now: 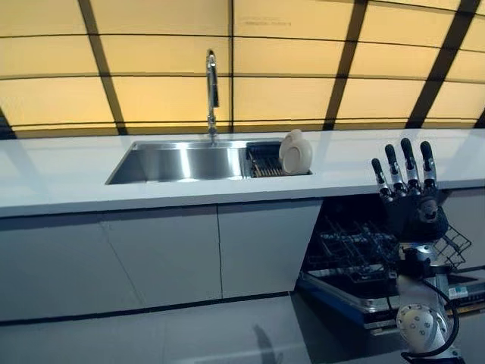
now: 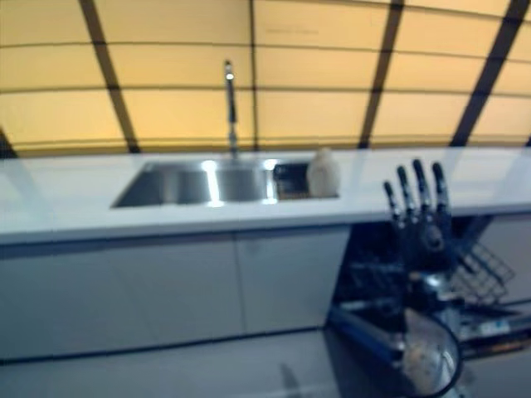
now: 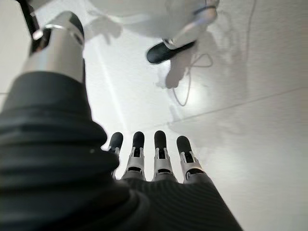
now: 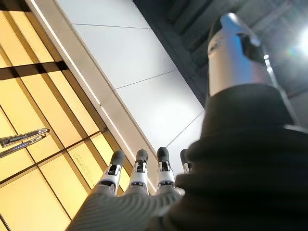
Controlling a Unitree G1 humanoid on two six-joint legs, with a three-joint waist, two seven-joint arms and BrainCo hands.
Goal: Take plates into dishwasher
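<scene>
**Plates wait in the sink rack, both hands empty**

Across the back of the scene runs the long white surface (image 1: 61,182), with the steel sink (image 1: 182,161) set into it under a tall tap (image 1: 211,91). Below and to my right the dishwasher stands open, its dark wire rack (image 1: 356,254) pulled out low over the floor, so there is room to lower something straight in from above.

At the sink's right end sits a small drying rack (image 1: 264,161), and the pale plates (image 1: 295,152) stand on edge in it, leaning just at the sink's right rim. I judge they were left upright there to drain; that also leaves their top edges free to be pinched.

My right hand (image 1: 413,193) is raised in front of the surface's front edge, above the pulled-out rack, fingers straight and spread, holding nothing. It is well apart from the plates, which lie up and to its left, with bare surface between. The lip of the surface is the edge I must clear on the way back down.

My left hand (image 3: 154,159) hangs over the floor, fingers straight and empty, out of the way.
</scene>
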